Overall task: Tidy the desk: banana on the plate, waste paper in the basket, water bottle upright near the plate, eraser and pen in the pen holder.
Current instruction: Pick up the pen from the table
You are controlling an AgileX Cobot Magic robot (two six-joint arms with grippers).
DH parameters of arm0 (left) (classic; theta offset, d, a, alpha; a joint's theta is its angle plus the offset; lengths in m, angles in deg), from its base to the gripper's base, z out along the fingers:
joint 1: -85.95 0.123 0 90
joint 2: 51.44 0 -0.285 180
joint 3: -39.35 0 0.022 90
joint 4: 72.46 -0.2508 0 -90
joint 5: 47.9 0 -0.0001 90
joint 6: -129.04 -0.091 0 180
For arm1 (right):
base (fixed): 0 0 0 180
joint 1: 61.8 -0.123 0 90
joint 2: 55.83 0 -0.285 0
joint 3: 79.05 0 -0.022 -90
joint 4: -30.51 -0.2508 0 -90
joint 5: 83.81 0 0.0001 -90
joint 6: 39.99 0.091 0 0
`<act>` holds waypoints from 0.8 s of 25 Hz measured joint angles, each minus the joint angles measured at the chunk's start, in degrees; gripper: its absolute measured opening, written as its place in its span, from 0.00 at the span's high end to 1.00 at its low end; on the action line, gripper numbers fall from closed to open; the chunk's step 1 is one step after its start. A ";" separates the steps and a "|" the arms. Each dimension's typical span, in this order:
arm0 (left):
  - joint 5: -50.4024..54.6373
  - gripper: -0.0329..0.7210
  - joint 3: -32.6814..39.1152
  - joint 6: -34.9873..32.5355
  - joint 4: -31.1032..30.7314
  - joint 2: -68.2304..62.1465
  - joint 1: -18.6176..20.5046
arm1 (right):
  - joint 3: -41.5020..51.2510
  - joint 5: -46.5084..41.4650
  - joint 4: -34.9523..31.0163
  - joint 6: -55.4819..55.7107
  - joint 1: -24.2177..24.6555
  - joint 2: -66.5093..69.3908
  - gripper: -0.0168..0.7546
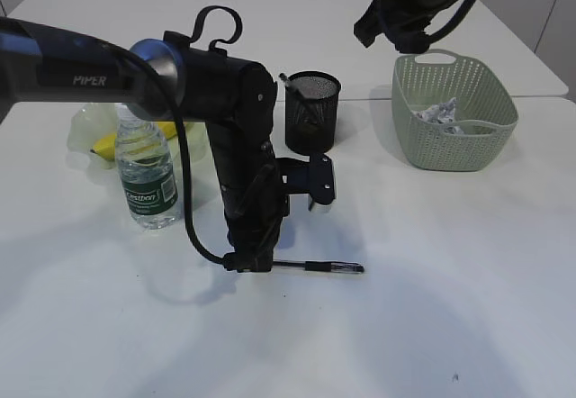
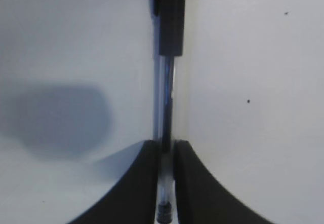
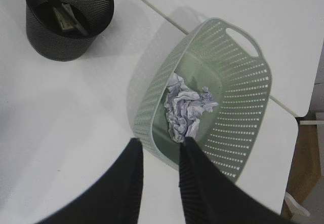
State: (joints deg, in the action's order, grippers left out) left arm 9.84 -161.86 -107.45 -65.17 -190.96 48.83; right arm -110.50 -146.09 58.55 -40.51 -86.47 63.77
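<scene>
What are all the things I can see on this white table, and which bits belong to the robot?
pen: one, clear with black cap, lying on the table at front, pinched at one end
water bottle: one, clear with green label, upright at left
banana: one, yellow, behind the bottle on a pale plate
pen holder: one, black mesh, centre back, something dark inside
basket: one, pale green, at right
waste paper: one white crumpled wad, inside the basket
left gripper: black, closed on the pen
right gripper: black, empty, above the basket

Left pincer (image 2: pixel 165 155) clamped, right pincer (image 3: pixel 161 155) ajar
</scene>
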 joint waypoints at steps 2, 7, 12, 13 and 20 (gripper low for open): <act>0.28 0.90 -0.22 0.00 0.00 -0.10 0.00 | 0.00 0.00 0.00 0.00 0.00 0.00 0.73; 1.21 0.90 -0.30 0.10 0.00 -0.10 0.00 | 0.00 0.00 0.00 0.00 0.00 0.00 0.73; 1.52 0.90 -0.30 0.10 0.00 -0.10 0.00 | 0.00 0.34 0.00 0.00 0.00 0.00 0.73; 1.66 0.88 -0.44 0.14 0.00 -0.10 0.00 | 0.00 0.46 0.15 0.00 0.00 0.00 0.73; 3.82 0.90 -6.34 2.06 -0.81 -0.32 0.00 | 0.00 0.95 0.13 0.00 0.00 0.00 0.73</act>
State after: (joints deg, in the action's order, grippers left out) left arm 13.67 -168.20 -105.39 -65.98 -191.28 48.83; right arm -110.50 -145.14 58.68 -40.51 -86.47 63.77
